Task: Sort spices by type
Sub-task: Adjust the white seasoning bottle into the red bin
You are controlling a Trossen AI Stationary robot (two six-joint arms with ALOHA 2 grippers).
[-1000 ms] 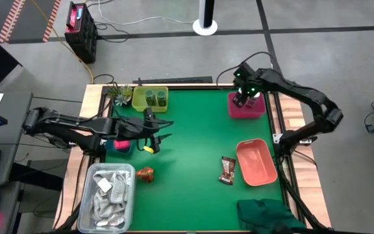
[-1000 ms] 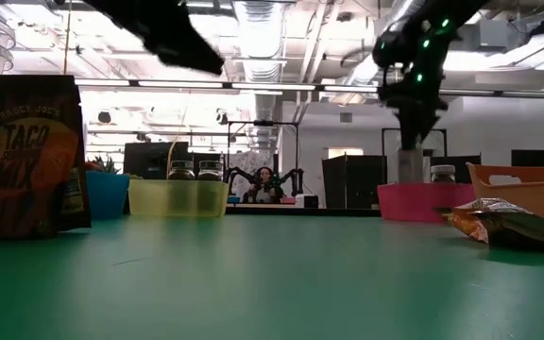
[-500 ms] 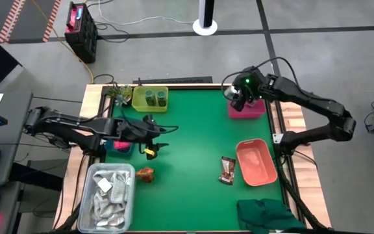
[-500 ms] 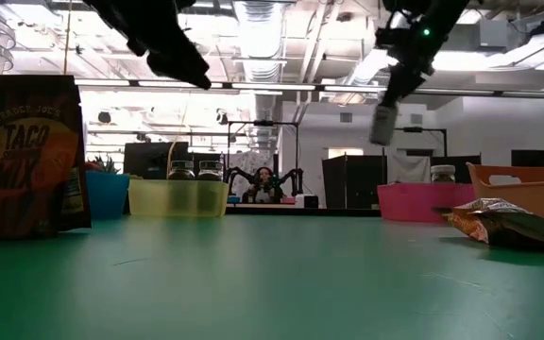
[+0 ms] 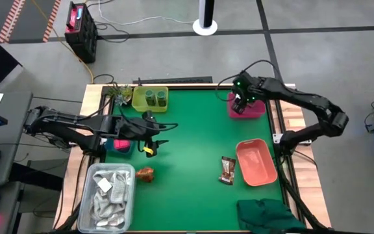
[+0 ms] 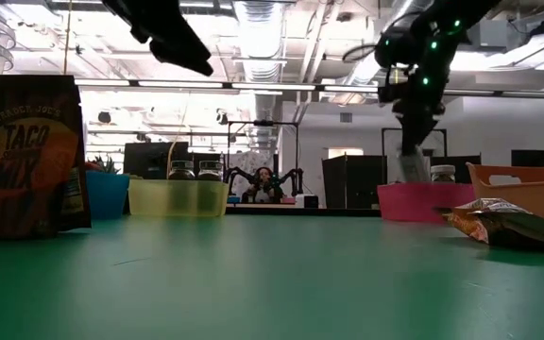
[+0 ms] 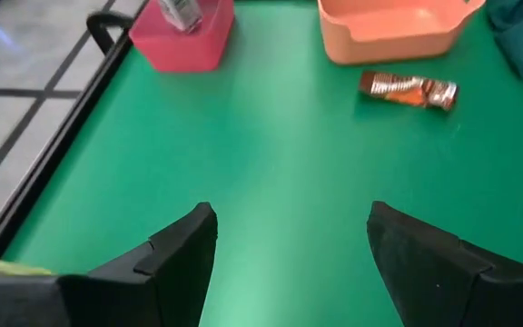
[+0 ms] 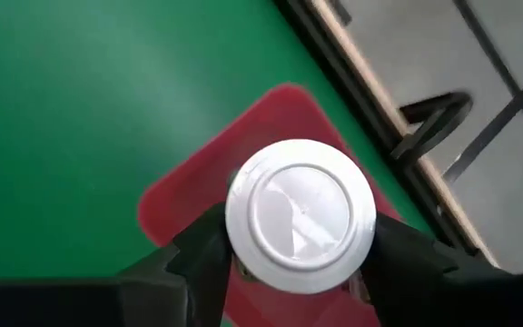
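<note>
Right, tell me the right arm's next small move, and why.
Probably lower a little further and open. The right gripper holds the white-capped bottle directly over the pink rectangular bin at the table's far right corner, and the low view shows the bottle's base about at the bin's rim, so release looks close.

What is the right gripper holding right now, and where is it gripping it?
The right gripper holds a white-capped bottle by its sides below the cap, over the pink bin.

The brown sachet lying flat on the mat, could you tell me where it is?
In the high view the brown sachet lies on the table's right half, just left of the orange tray.
</note>
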